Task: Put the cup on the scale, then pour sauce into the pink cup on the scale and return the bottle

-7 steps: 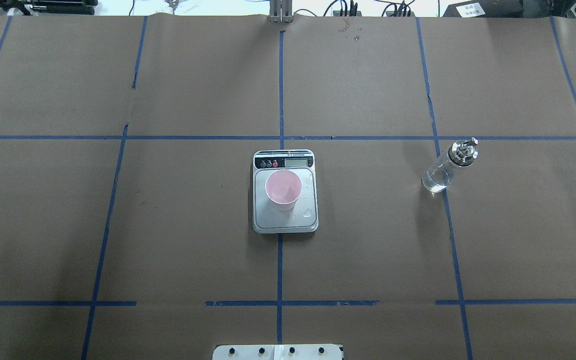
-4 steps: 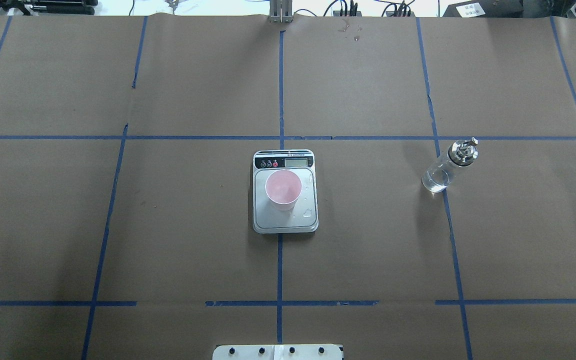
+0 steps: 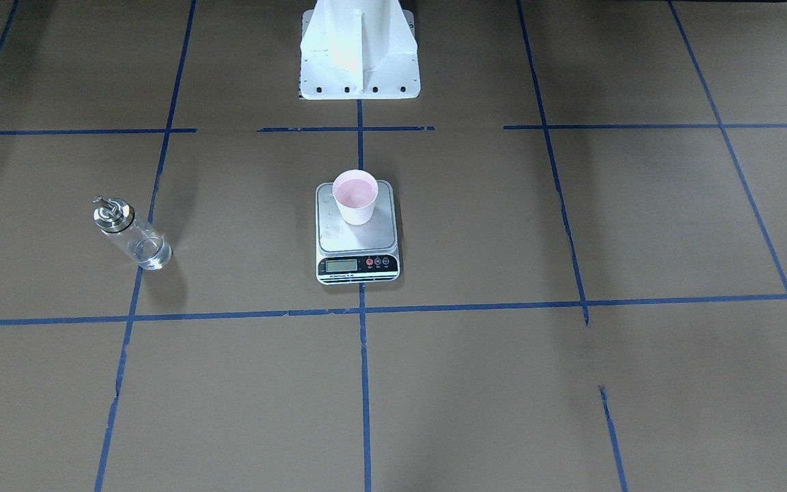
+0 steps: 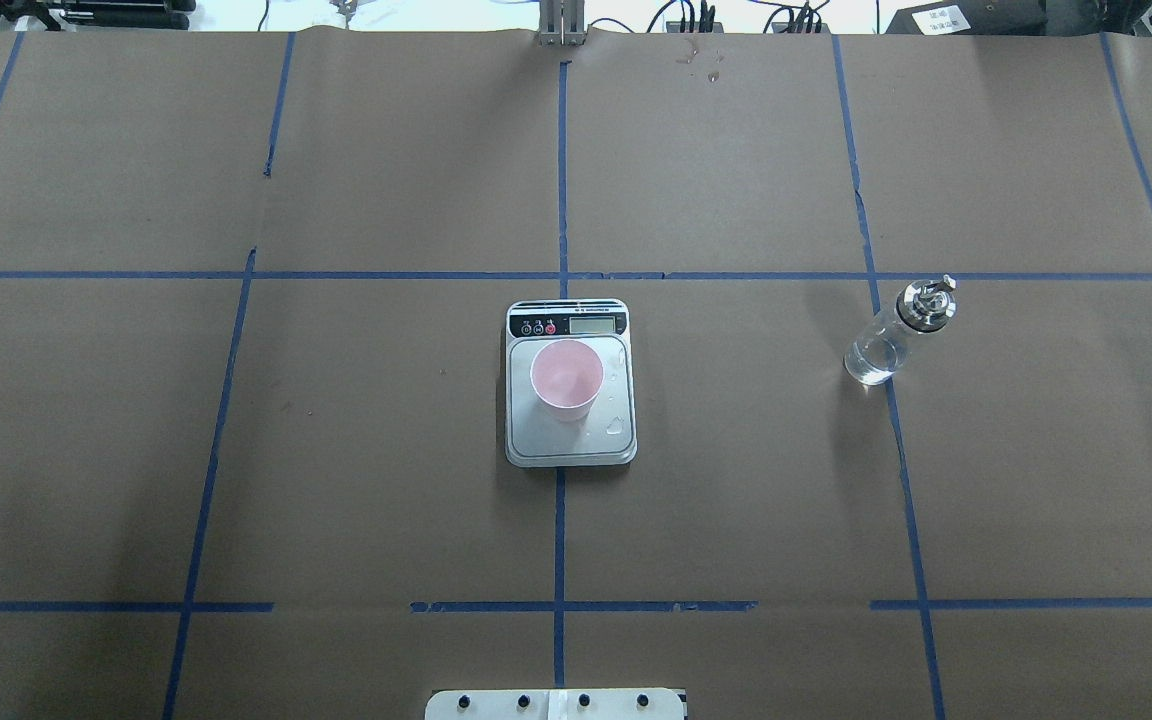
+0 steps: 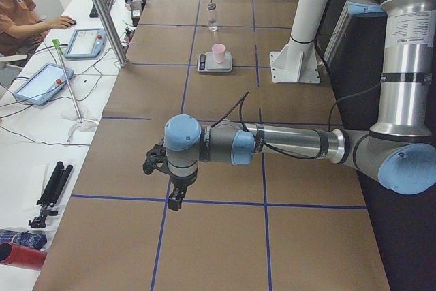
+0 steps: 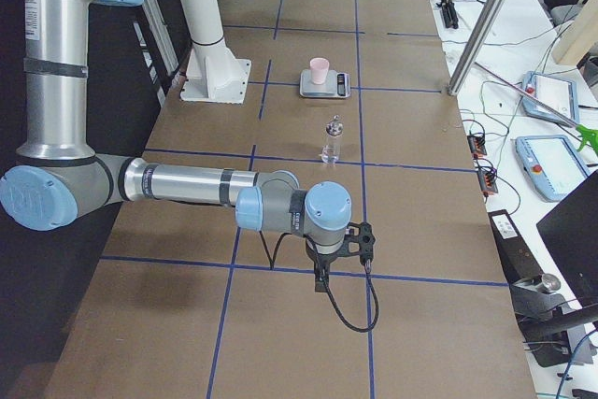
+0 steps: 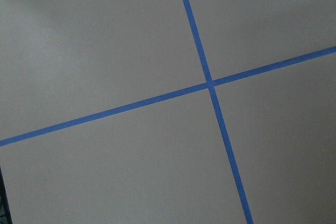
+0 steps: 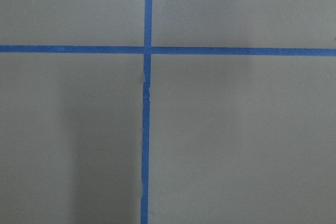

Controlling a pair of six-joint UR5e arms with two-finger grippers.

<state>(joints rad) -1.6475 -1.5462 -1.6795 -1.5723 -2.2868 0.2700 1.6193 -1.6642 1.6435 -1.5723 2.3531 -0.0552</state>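
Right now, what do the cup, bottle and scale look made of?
Cup: likely paper or thin plastic; matte pale pink, no glare.
Bottle: clear glass or hard plastic; see-through, with bright highlights. Its cap: shiny metal, mirror-like glints.
Scale: top looks like brushed steel, dull silver sheen; black front strip is probably plastic.

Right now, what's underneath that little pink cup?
The pink cup stands on a kitchen scale, on its steel platform. Water droplets lie on the bare steel beside it. The steel directly under the cup's base is covered.
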